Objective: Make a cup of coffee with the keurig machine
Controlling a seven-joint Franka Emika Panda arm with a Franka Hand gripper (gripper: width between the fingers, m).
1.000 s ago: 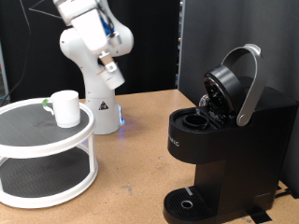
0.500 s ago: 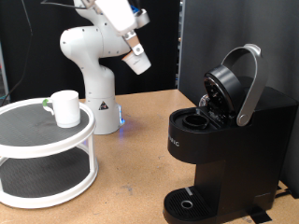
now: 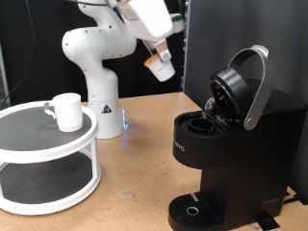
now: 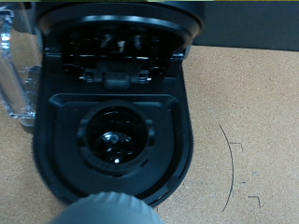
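Exterior view: the pincer (image 3: 162, 65), grasping a small white pod (image 3: 161, 67), hangs up and to the exterior view's left of the keurig machine (image 3: 231, 144), whose lid stands open; the cup (image 3: 67, 111) sits well apart on a white shelf (image 3: 48, 144).
Wrist view: the open brew chamber (image 4: 114, 140) lies directly along the fingers.

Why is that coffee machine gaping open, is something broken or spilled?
Nothing looks broken or spilled. The coffee maker has its lid tipped up, and the round pod well under it shows no pod. The mug stands upright on the round white stand. The hand hangs in the air beside the lid, carrying a small white pod.
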